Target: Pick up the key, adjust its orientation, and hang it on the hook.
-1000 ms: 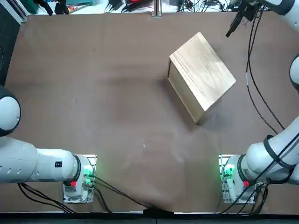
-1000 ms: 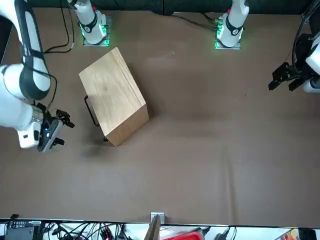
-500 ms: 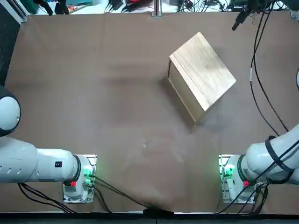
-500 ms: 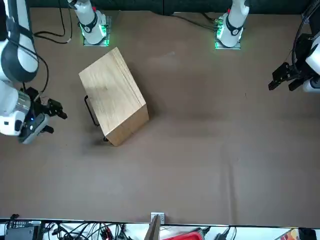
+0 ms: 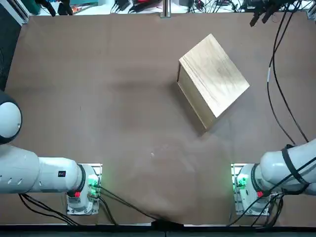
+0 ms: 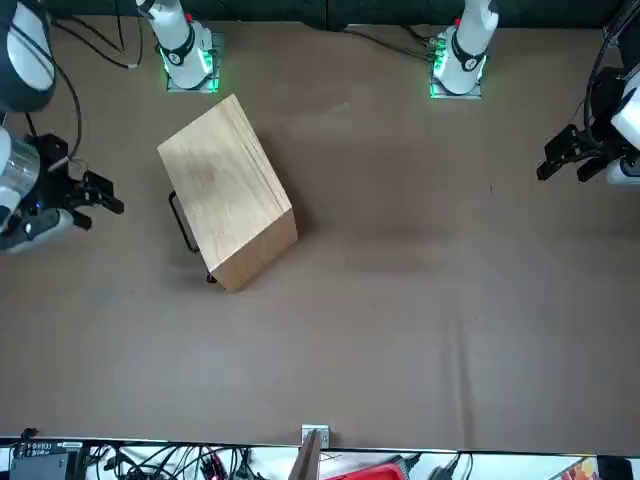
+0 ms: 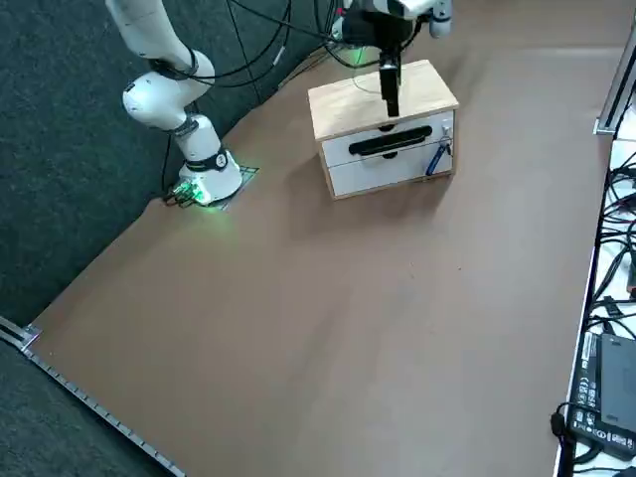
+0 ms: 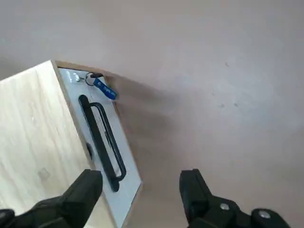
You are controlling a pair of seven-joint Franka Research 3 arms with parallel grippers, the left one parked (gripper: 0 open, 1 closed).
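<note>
The key (image 8: 103,89) has a blue tag and a small ring. It hangs from the hook (image 8: 75,77) at an upper corner of the wooden box's (image 5: 215,79) white front face, beside the black handle (image 8: 99,137). In the right side view the key (image 7: 435,159) dangles at the front's right end. My right gripper (image 8: 141,179) is open and holds nothing. It hovers above and off to the side of the box, near the table's far right corner (image 5: 260,15), and sits at the left edge of the front view (image 6: 98,195).
The box (image 6: 225,190) stands at an angle on the brown table (image 5: 123,98). Black cables (image 5: 274,74) trail from my right arm over the table's right side. Cables and clutter (image 7: 606,298) line the far edge.
My right gripper has drawn back from the box toward the table's far right corner, still open. The box and the key have not moved.
</note>
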